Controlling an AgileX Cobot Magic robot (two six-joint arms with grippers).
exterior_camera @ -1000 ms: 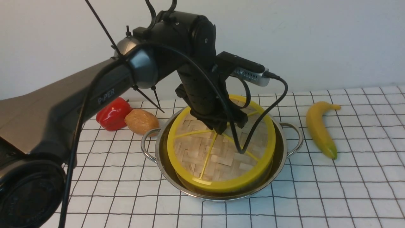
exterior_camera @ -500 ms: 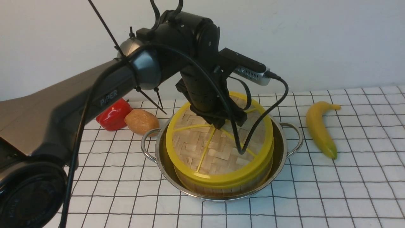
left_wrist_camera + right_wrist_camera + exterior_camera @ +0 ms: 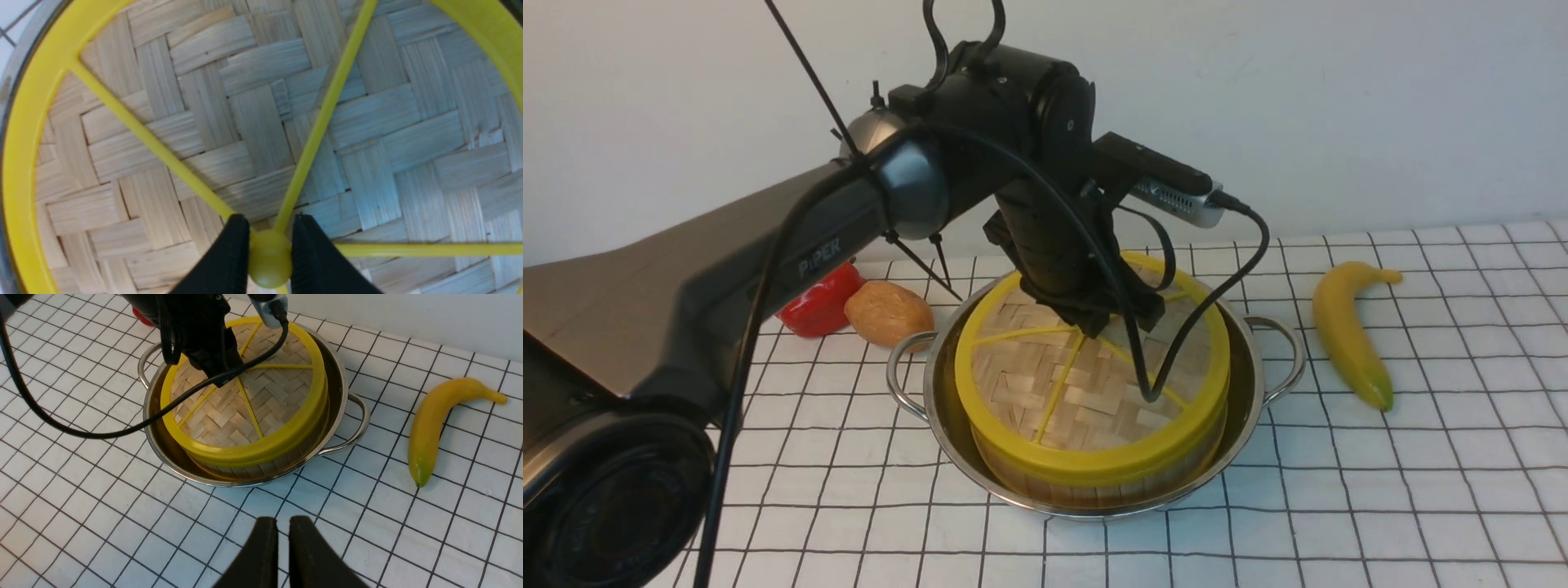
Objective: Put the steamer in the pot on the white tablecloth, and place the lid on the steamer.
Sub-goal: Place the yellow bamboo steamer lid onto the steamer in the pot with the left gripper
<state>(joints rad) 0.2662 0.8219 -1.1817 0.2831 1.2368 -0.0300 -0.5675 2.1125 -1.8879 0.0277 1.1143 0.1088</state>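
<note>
The lid, a woven bamboo disc with a yellow rim and spokes, lies over the steamer. Only a strip of the steamer's slatted wall shows below the lid. The steamer stands inside the shiny pot on the white tablecloth. My left gripper is above the lid's centre, shut on the yellow hub, with a black finger on each side. My right gripper is shut and empty, above the cloth in front of the pot. The steamer's contents are hidden.
A yellow banana lies on the cloth right of the pot. A red pepper and a brown potato lie behind the pot's left handle. The left arm's cable hangs over the lid. A white wall stands behind.
The left arm has moved only slightly with the lid. The lid's near edge has come up, so it sits flatter and more of the steamer's wall shows beneath it.
</note>
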